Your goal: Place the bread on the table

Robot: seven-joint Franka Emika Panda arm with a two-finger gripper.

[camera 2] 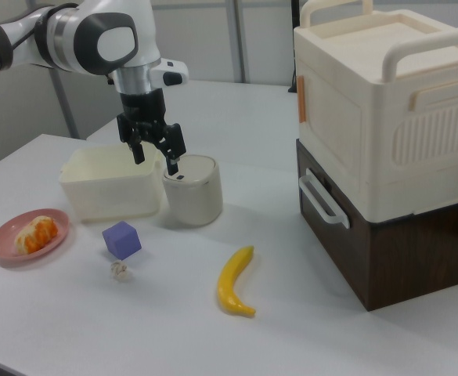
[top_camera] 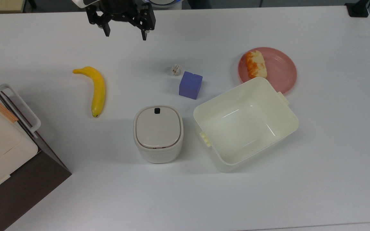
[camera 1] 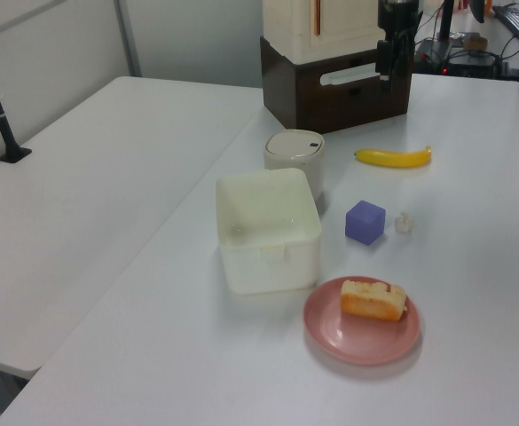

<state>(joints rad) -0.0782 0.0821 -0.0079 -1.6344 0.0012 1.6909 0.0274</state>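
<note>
Top view: bread (top_camera: 256, 64) on pink plate (top_camera: 281, 69); pincer (top_camera: 125, 33) spread, empty.

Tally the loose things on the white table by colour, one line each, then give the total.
Yellow: 1, the banana
Purple: 1, the cube
Pink: 1, the plate
Cream with orange-brown top: 1, the bread on the plate
Cream or off-white: 2, the open tub and the lidded bin
Whitish: 1, the paper ball
Total: 7

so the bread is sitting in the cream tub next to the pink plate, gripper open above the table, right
Not quite: the bread lies on the pink plate, and the cream tub beside it holds nothing, as the top view shows. The gripper is open above the table.
</note>
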